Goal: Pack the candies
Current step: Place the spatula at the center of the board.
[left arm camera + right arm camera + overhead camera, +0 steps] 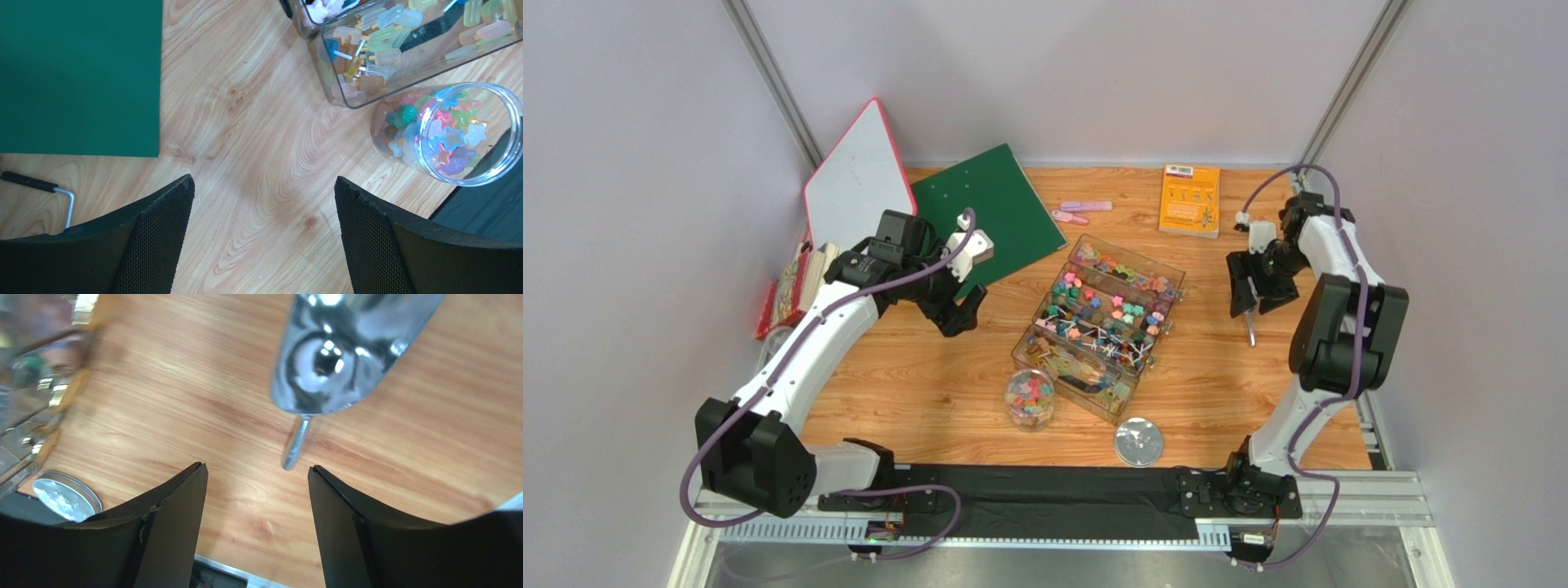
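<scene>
Candies [1100, 306] are sitting sorted in a clear compartment box [1128, 404] at mid-tabletop [928, 392], and more are heaped in a small open jar [1009, 402] just beside the box's near corner. Overhead, the left fingers [959, 316] are hanging spread, with box and jar both off to their right. The right fingers [1247, 300] are hovering on the box's other side, so the candies are lying to their left. A metal scoop [1252, 326] is showing just under them, and a round lid [1139, 442] is lying back toward that arm's base.

Left wrist view: the fingers are standing wide apart over bare wood, gripping nothing. The jar, its open mouth showing star-shaped sweets, is lying ahead and to the right of the right-hand finger, with the box just beyond it.

Right wrist view: the fingers are parted and clamping nothing. The scoop is sitting ahead of the gap, its long axis running straight away, handle end toward the fingers and bowl farther out, looking empty. Whether it is resting on the wood I cannot tell. The lid is lying behind the left-hand finger. By my judgement the left arm is nearer the jar, and the right is nearer the lid.
</scene>
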{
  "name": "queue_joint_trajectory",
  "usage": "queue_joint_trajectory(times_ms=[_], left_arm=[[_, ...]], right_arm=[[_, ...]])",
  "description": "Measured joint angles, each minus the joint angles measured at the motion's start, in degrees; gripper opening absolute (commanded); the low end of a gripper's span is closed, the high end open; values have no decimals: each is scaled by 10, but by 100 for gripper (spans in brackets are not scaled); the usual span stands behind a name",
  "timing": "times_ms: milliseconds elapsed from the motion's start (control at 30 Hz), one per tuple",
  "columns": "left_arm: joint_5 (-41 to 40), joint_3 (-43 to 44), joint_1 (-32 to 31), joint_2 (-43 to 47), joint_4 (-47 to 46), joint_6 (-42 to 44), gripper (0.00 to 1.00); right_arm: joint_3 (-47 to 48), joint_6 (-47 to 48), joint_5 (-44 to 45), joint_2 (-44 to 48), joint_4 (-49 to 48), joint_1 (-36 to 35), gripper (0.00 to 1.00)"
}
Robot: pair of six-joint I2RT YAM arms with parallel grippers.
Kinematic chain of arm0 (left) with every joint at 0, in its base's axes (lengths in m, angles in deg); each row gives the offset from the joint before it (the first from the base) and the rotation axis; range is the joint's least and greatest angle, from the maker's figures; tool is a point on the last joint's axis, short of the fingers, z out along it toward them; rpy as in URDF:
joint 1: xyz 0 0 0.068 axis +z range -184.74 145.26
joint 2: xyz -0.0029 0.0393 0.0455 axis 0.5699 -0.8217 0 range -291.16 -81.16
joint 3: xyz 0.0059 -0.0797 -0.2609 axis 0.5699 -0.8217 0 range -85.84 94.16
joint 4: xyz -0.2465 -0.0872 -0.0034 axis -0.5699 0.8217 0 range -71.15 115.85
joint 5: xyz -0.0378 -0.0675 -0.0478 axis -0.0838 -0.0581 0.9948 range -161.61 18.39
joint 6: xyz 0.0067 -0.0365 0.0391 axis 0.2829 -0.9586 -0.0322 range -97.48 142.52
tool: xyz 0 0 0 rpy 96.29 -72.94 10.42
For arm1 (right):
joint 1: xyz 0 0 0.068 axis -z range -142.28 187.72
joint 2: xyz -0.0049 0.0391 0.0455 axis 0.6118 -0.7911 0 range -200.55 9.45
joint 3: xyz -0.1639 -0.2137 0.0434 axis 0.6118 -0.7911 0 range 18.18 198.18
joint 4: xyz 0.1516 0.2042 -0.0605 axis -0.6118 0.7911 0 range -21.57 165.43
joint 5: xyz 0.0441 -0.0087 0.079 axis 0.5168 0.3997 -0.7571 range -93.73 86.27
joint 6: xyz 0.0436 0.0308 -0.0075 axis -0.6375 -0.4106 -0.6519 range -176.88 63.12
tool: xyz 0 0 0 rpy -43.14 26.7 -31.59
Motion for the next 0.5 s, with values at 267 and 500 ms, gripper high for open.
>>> queue_joint_trajectory(times_ms=[267, 500], left_arm=[[-27, -1, -1, 0, -25, -9, 91], [-27, -1, -3, -5, -31, -16, 91]], right_arm=[[-237, 236, -161, 350, -63, -65, 87], [-387, 440, -188, 439, -37, -240, 88]])
